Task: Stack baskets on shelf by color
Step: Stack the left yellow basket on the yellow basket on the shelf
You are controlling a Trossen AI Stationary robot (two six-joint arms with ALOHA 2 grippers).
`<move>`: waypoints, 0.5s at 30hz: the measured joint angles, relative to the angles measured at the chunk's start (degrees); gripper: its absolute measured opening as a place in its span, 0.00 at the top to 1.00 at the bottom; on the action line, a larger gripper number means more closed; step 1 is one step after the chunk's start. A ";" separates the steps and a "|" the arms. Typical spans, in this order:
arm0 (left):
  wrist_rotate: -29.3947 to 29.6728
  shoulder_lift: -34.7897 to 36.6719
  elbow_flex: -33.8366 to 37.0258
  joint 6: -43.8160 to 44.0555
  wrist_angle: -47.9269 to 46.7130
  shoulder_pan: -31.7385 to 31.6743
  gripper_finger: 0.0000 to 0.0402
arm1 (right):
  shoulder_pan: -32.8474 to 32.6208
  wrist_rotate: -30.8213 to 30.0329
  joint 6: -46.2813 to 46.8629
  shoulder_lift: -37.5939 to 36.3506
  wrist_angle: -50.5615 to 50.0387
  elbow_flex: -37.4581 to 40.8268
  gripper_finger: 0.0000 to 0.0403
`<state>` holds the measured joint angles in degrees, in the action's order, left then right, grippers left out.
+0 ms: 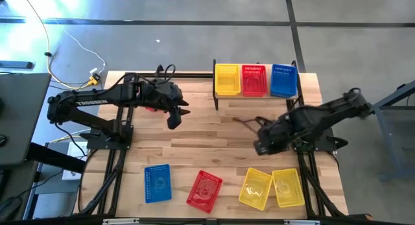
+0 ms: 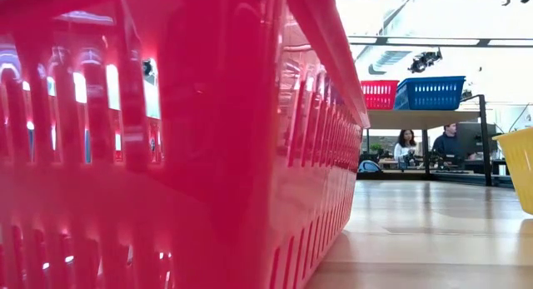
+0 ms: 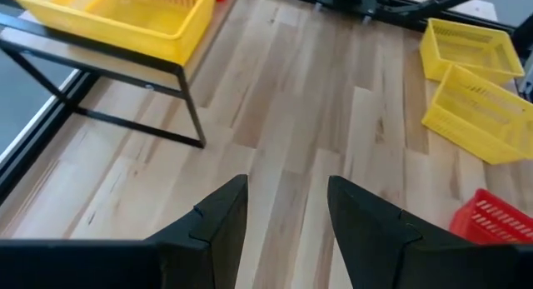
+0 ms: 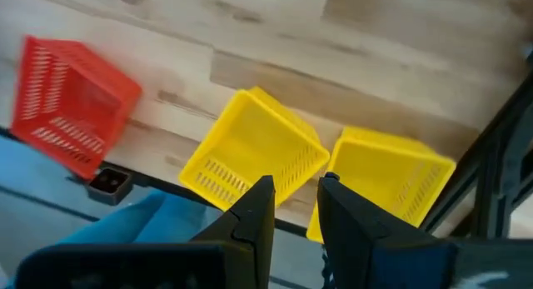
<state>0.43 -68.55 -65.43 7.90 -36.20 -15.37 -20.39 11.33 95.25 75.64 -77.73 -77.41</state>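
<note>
On the shelf (image 1: pixel 256 95) at the table's far edge stand a yellow basket (image 1: pixel 227 78), a red basket (image 1: pixel 254 80) and a blue basket (image 1: pixel 283 80). Near the front edge lie a blue basket (image 1: pixel 157 183), a red basket (image 1: pixel 205 189) and two yellow baskets (image 1: pixel 255 188) (image 1: pixel 288 187), the left one tilted onto the other. My left gripper (image 1: pixel 175 119) hovers open over the table's left middle, holding nothing. My right gripper (image 1: pixel 262 144) is open above bare wood, just beyond the two yellow baskets (image 4: pixel 254 156) (image 4: pixel 387 185).
The loose red basket (image 2: pixel 166 139) sits right against the low camera and fills most of that view. Bare wood lies across the table's middle between shelf and loose baskets. Black frame rails run along the table's sides. People sit in the room behind the table.
</note>
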 joint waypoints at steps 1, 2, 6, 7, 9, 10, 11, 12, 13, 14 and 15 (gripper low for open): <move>0.00 0.00 0.00 0.00 -0.01 0.33 0.61 | -1.06 0.04 1.43 0.92 0.20 0.00 0.80; 0.00 0.00 0.00 0.00 -0.01 0.70 0.61 | -2.13 0.09 2.68 1.76 0.41 0.00 0.80; -0.01 0.00 0.00 0.00 -0.01 2.32 0.61 | -6.25 0.19 8.16 5.03 2.56 0.00 0.80; 0.01 0.00 0.00 0.00 -0.01 2.72 0.61 | -7.20 0.39 9.54 5.79 3.41 0.00 0.80; 0.00 0.00 0.00 0.00 -0.01 3.52 0.61 | -9.04 0.98 12.24 7.26 5.05 0.00 0.80; -0.01 0.00 0.00 0.00 -0.01 3.88 0.61 | -9.97 1.12 13.51 8.03 5.84 0.00 0.80; -0.01 0.00 0.00 0.00 -0.01 4.22 0.61 | -10.90 1.14 14.78 8.84 6.68 0.00 0.80; -0.01 0.00 0.00 0.00 -0.01 4.58 0.61 | -11.76 1.14 16.03 9.64 7.44 0.01 0.80; -0.01 0.00 0.00 0.01 -0.01 4.93 0.61 | -12.59 1.13 17.33 10.37 8.10 0.00 0.80; 0.01 0.00 0.00 0.15 -0.01 5.24 0.61 | -13.45 1.13 18.58 11.08 8.72 0.00 0.80; -0.01 0.00 0.00 0.33 -0.01 5.54 0.61 | -14.26 1.12 19.76 11.82 9.38 0.00 0.80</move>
<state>0.43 -68.55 -65.43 8.23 -36.21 -9.83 -34.65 12.45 115.01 87.46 -68.35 -77.41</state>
